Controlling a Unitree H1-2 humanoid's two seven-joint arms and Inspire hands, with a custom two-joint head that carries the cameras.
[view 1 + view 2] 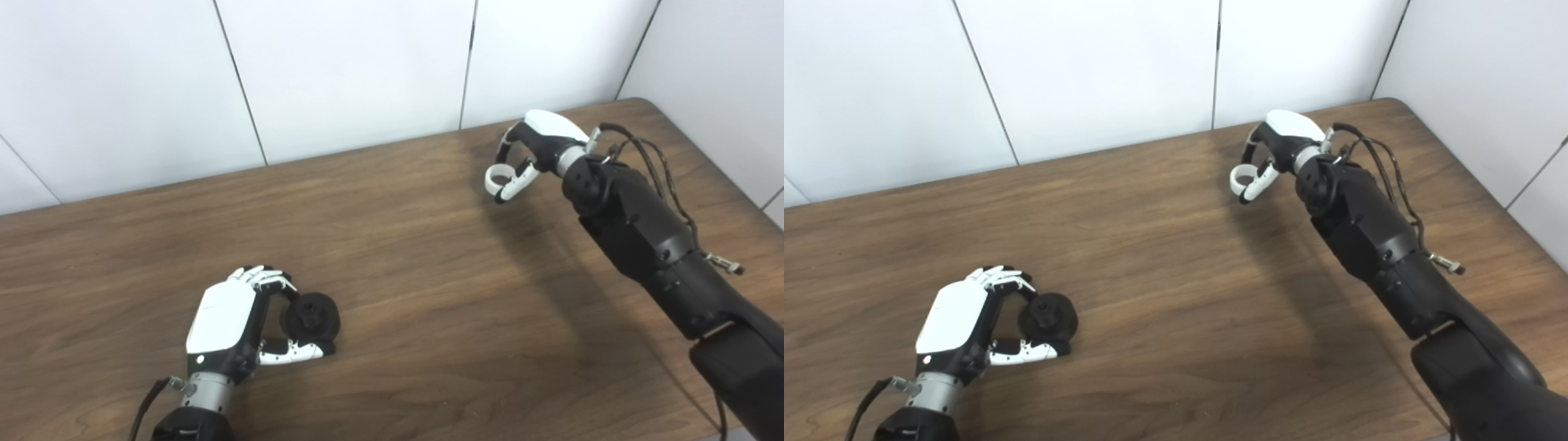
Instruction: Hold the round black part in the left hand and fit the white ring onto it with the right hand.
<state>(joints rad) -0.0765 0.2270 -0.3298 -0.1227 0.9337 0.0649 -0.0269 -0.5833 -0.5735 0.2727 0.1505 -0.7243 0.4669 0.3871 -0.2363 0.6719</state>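
Observation:
The round black part (313, 316) sits low at the front left of the table, pinched between the thumb and fingers of my left hand (236, 318), which is shut on it. Far off at the back right, my right hand (531, 150) hangs above the table with the white ring (499, 177) gripped between its thumb and fingers. The ring's hole faces the camera. The two hands are wide apart, with the ring well away from the black part (1049, 316).
The brown wooden table (416, 288) runs to a white panelled wall (343, 67) at the back and right. My black right forearm (649, 239) with loose cables crosses the table's right side.

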